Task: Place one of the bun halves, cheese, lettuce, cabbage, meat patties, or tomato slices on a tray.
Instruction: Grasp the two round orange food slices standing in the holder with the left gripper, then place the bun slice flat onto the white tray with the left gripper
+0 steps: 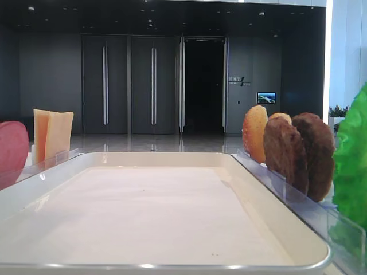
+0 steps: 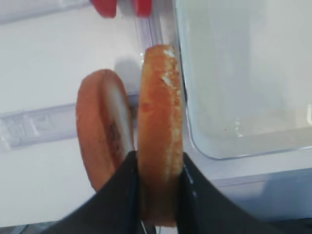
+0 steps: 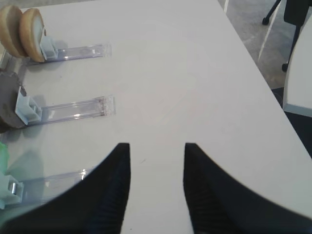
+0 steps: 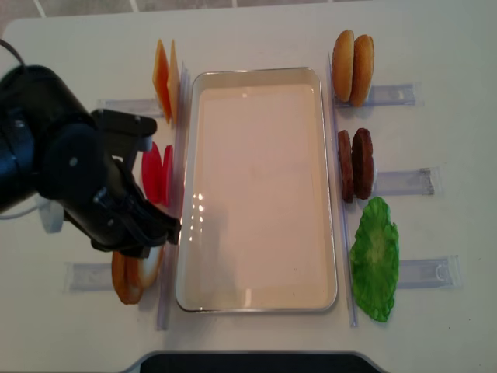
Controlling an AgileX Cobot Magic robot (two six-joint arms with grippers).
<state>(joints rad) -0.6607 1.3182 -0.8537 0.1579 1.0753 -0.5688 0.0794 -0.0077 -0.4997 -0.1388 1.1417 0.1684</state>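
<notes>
My left hand (image 2: pixel 158 192) is clamped on 1 bun half (image 2: pixel 161 131), its 2 fingers (image 2: pixel 122 195) pressed against the flat faces while the bun is held up in the air on edge just left of the tray (image 2: pixel 243 97). A 2nd bun half (image 2: pixel 102 134) stands just beside it in a clear rack (image 2: pixel 34 126). Tomato slices (image 4: pixel 158 172) and cheese (image 4: pixel 165 78) stand further along that side. My right hand (image 3: pixel 156 187) hangs open over the bare worktop (image 3: pixel 170 73), holding nothing.
</notes>
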